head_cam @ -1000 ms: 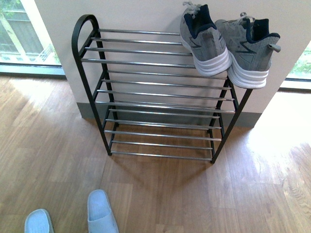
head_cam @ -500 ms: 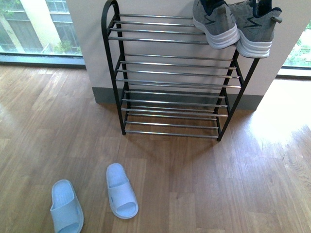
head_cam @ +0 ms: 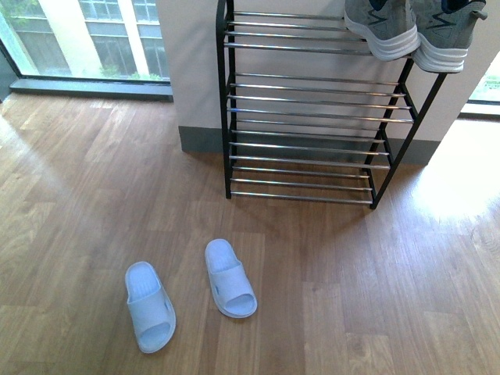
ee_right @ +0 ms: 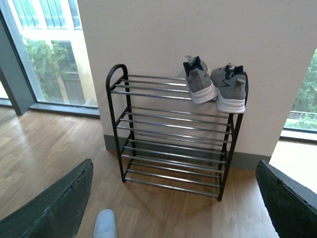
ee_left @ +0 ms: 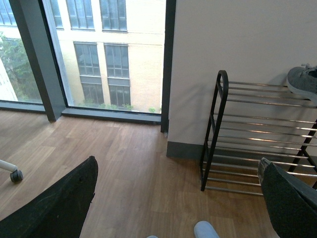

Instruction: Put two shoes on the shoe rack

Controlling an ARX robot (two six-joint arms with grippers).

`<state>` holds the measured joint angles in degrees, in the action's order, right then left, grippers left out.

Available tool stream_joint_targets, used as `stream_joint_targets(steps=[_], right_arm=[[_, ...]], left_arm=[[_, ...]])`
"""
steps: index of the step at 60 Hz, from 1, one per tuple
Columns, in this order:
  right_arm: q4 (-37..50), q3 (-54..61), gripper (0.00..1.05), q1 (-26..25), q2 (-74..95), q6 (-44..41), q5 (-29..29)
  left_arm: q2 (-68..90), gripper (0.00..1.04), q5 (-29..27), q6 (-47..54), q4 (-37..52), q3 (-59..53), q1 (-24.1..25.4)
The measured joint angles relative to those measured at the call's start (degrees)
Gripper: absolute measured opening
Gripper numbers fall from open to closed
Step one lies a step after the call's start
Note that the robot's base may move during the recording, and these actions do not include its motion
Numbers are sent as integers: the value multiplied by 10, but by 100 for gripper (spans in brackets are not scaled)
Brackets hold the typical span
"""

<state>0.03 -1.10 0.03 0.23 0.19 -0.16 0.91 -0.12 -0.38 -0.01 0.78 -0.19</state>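
Two pale blue rubber slide slippers [head_cam: 230, 279] lie on the wooden floor [head_cam: 70, 195] at lower left of the front view, well apart from the black-framed, chrome-rod shoe rack [head_cam: 228, 117]. Grey knit sneakers [head_cam: 383, 27] sit on its top tier. We judge a soft slipper could sag between rods, or a reach could knock the sneakers. Our left gripper [ee_left: 177, 163] and right gripper [ee_right: 174, 166] hover high, spread wide, empty.

Warm wood-plank floor [head_cam: 78, 203] ran right across the room. A pale wall [head_cam: 195, 70] stood at twelve o'clock, with a grey skirting board [head_cam: 201, 141] along its foot. At ten o'clock, a low window [head_cam: 86, 39] framed a cream building [head_cam: 58, 31] outside. A sunlit patch [head_cam: 461, 183] glared on the boards at three o'clock.
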Motion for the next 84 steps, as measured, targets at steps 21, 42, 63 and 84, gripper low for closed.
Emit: stream_joint_targets(steps=[21,42,63,84], right_arm=[[0,0,95,0,0,0,1],[0,0,95,0,0,0,1],[0,0,95,0,0,0,1],[0,0,95,0,0,0,2]], left_arm=[[0,95,0,0,0,0,0],[0,95,1,0,0,0,0],[0,95,1,0,0,0,0],[0,95,1,1,0,0,0]])
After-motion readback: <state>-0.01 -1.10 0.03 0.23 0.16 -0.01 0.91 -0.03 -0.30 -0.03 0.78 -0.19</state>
